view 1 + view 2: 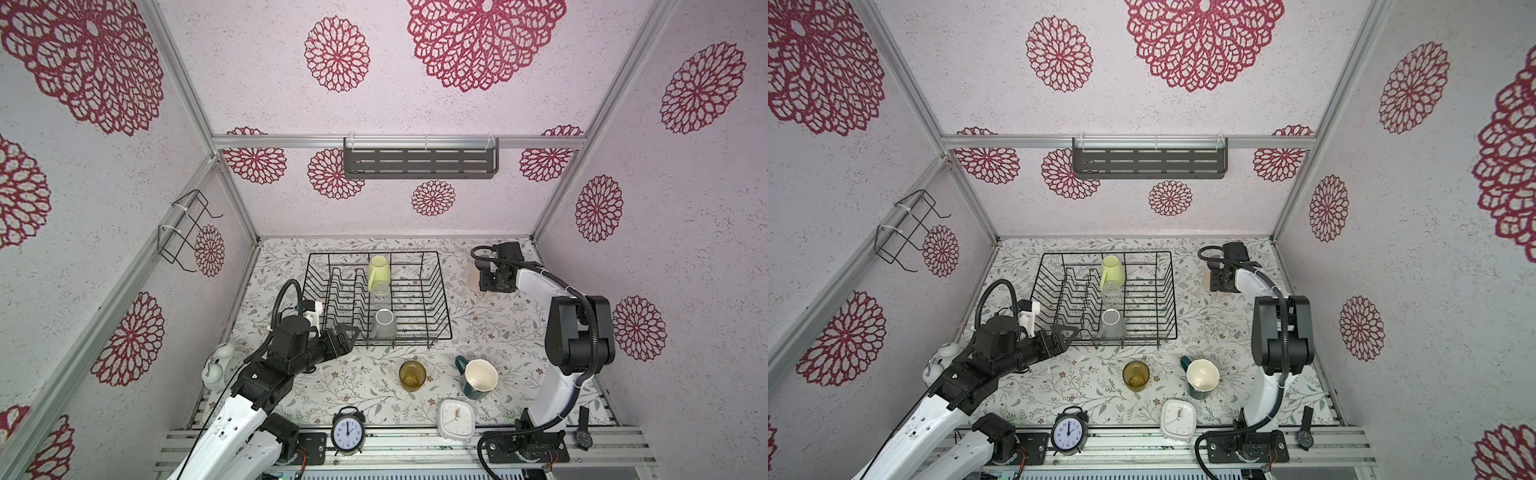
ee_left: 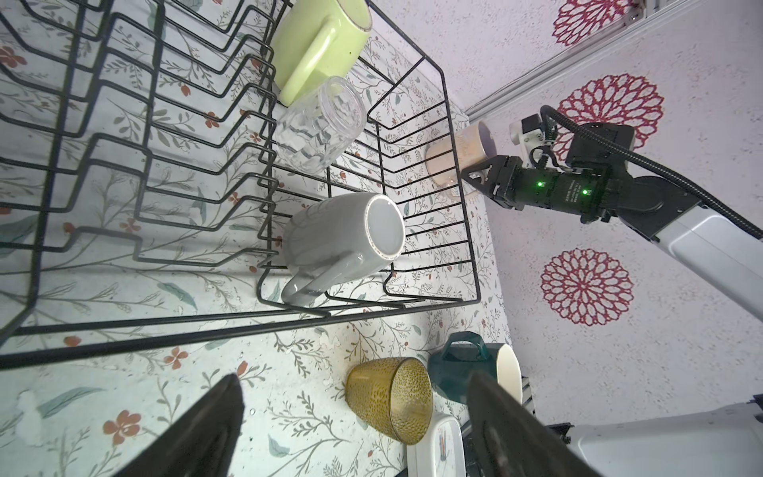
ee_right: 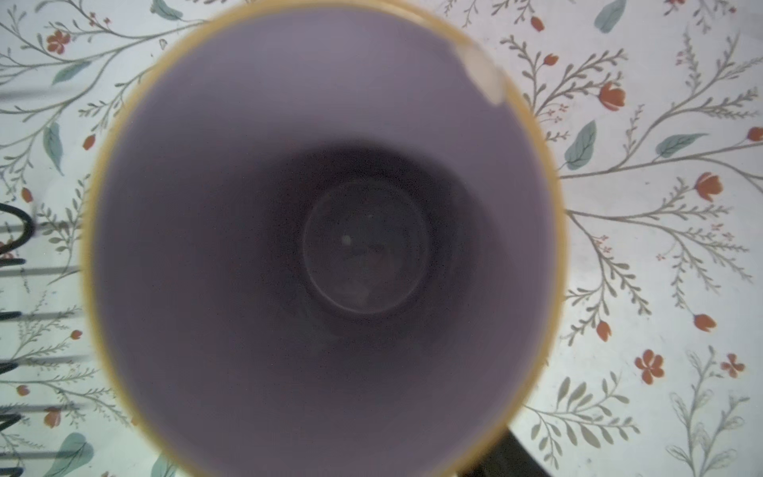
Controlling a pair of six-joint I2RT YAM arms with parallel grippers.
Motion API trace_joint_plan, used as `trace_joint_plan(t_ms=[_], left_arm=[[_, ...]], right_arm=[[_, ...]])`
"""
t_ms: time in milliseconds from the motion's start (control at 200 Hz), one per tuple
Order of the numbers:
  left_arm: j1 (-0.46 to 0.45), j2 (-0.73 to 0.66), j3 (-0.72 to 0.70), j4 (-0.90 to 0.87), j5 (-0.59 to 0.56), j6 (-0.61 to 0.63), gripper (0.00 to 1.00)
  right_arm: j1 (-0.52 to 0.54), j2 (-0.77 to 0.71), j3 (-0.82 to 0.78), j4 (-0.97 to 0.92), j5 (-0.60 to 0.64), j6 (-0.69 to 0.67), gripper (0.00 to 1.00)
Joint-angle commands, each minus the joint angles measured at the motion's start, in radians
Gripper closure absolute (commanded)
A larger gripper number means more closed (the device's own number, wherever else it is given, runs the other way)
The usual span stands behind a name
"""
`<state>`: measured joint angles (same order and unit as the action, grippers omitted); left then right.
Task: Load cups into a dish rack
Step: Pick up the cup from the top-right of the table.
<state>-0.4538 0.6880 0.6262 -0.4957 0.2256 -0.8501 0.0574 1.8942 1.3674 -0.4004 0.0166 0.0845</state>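
By the dish rack (image 1: 441, 299), left end effector (image 1: 351, 334) spread wide, empty, right end effector (image 2: 475, 178) at pink cup (image 2: 458, 153), grip unclear.

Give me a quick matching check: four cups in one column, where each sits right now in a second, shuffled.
1. yellow-green mug
2. grey mug
3. amber tumbler
4. dark teal mug

A. on the table, next to the white square clock
B. in the dish rack, far end
C. on the table, straight in front of the rack
D. in the rack, near end, base up

Pairs: 1-B, 2-D, 3-C, 4-A
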Motion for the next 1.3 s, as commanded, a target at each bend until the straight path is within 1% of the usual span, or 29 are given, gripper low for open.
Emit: trace_joint_plan(t_ms=[0,55,90,130,185,280,470,575,801,881,936,1111,1226,1296], left_arm=[[-0.004,-0.008,-0.002,-0.017,-0.015,-0.002,0.11],[-0.005,-0.009,0.008,-0.035,-0.024,0.007,0.11],[-0.005,-0.011,0.013,-0.045,-0.031,0.011,0.11],[-0.004,-0.013,0.018,-0.051,-0.035,0.015,0.11],[-0.005,-0.016,0.020,-0.055,-0.038,0.017,0.11],[-0.004,-0.021,0.018,-0.053,-0.040,0.013,0.11],[-0.005,-0.016,0.012,-0.035,-0.033,0.000,0.11],[-0.004,-0.016,0.008,-0.009,-0.020,-0.013,0.11],[-0.004,-0.015,0.004,0.088,0.035,-0.072,0.11],[-0.006,-0.027,-0.010,0.193,0.097,-0.127,0.11],[-0.006,-0.042,-0.023,0.264,0.117,-0.166,0.11],[-0.005,-0.084,-0.036,0.377,0.116,-0.210,0.08],[-0.006,-0.079,-0.037,0.443,0.129,-0.234,0.05],[-0.008,-0.061,-0.036,0.482,0.143,-0.253,0.05]], right_arm=[[-0.001,0.021,0.029,-0.055,-0.008,-0.030,0.47],[-0.002,0.021,0.021,-0.054,0.008,-0.035,0.50],[-0.001,0.021,0.019,-0.057,0.025,-0.039,0.53],[-0.001,0.021,0.018,-0.059,0.038,-0.044,0.61],[-0.001,0.018,0.019,-0.059,0.049,-0.048,0.69],[-0.001,0.003,0.012,-0.042,0.029,-0.048,0.82],[-0.002,-0.070,-0.036,0.031,-0.035,-0.018,0.95],[-0.001,-0.133,-0.081,0.091,-0.065,0.016,1.00],[0.001,-0.289,-0.174,0.222,-0.162,0.105,1.00],[0.000,-0.343,-0.199,0.269,-0.204,0.146,1.00],[0.000,-0.380,-0.217,0.305,-0.233,0.179,1.00],[0.006,-0.474,-0.242,0.383,-0.317,0.270,1.00],[0.016,-0.509,-0.239,0.418,-0.408,0.348,1.00],[0.030,-0.533,-0.240,0.448,-0.451,0.399,1.00]])
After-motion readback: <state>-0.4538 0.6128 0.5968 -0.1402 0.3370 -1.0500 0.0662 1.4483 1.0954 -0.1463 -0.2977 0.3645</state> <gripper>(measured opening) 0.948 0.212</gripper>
